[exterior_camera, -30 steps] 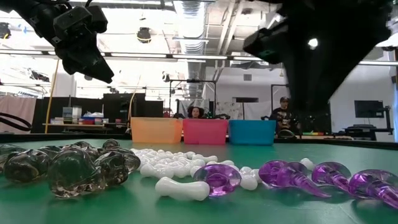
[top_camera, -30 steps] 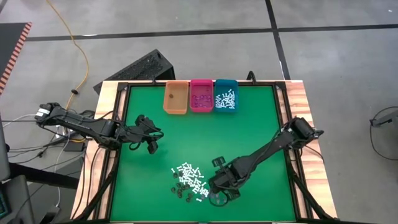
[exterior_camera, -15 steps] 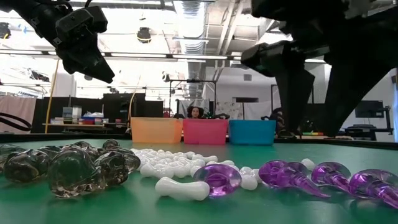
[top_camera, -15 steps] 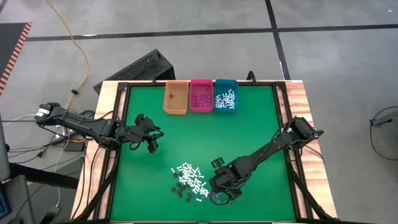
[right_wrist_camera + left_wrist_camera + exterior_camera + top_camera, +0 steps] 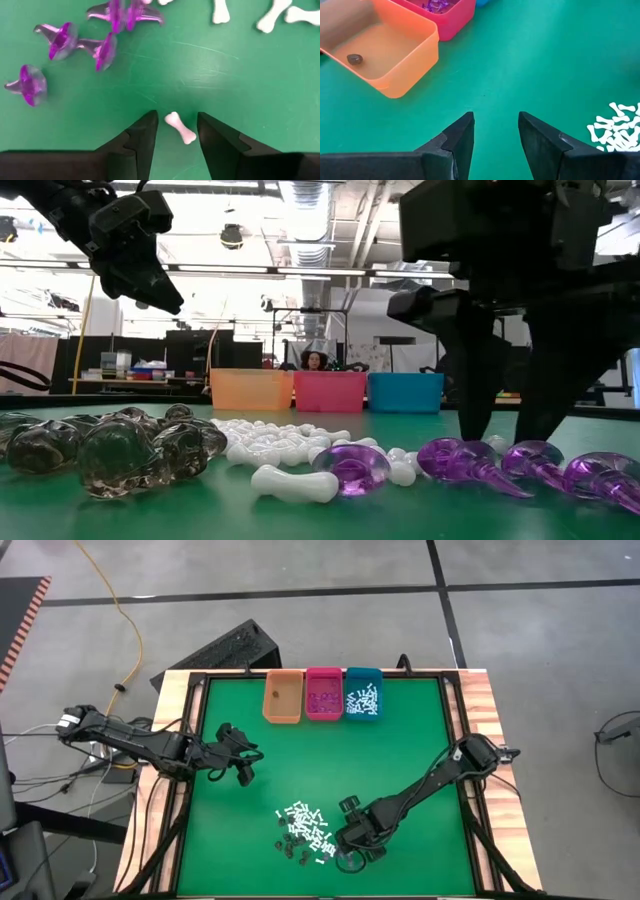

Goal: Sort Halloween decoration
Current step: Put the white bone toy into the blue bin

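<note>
You will find no readable text, label, brand, number or sign on anything in any of these views.

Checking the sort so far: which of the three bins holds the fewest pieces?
The orange bin: only one dark piece lies in it, while the pink bin and teal bin each hold many.

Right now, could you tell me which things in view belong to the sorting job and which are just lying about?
Part of the job:
white bones
purple pieces
dark pieces
orange bin
pink bin
teal bin
right gripper, open around one white bone

Just lying about:
black wedge-shaped box
yellow cable
</note>
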Robot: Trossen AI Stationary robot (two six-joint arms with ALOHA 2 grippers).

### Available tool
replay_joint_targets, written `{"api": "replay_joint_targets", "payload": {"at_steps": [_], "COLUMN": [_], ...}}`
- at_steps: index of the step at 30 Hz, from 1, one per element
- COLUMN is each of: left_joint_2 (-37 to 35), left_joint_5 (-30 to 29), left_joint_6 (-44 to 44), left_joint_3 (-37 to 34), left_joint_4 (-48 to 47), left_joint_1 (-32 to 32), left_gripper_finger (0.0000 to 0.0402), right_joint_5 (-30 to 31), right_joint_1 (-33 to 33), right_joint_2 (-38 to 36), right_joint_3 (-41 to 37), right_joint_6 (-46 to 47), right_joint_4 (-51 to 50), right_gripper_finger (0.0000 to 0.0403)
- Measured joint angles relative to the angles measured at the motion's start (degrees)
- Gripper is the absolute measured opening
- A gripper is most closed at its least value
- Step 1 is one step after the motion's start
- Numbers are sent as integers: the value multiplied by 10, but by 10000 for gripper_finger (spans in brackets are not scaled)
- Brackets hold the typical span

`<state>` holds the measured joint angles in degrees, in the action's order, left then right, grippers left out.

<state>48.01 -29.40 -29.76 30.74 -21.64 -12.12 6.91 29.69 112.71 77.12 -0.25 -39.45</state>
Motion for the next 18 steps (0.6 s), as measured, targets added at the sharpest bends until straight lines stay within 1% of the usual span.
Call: {"api": "replay_joint_targets", "payload": {"at_steps": [2, 4, 7, 12, 14, 18], "left_joint_2": [0, 0, 0, 0, 0, 0], "left_joint_5": [-6, -15, -26, -28, -28, -28], "left_joint_6": [0, 0, -2, -3, -4, -5], "left_joint_3": [0, 0, 0, 0, 0, 0], "left_joint_4": [0, 1, 1, 1, 1, 1], "left_joint_1": [0, 0, 0, 0, 0, 0], "left_gripper_finger": [144, 144, 144, 144, 144, 144], "right_joint_5": [8, 8, 5, 6, 2, -9], "right_joint_1": [-2, -3, -6, -13, -15, -26], "right_joint_2": [0, 0, 1, 1, 1, -6], "right_joint_3": [0, 0, 0, -1, -1, -1], "right_joint_6": [13, 25, 37, 54, 66, 88], "right_joint_4": [-2, -4, -5, -7, -7, -8], "right_gripper_finger": [164, 143, 98, 22, 16, 26]}}
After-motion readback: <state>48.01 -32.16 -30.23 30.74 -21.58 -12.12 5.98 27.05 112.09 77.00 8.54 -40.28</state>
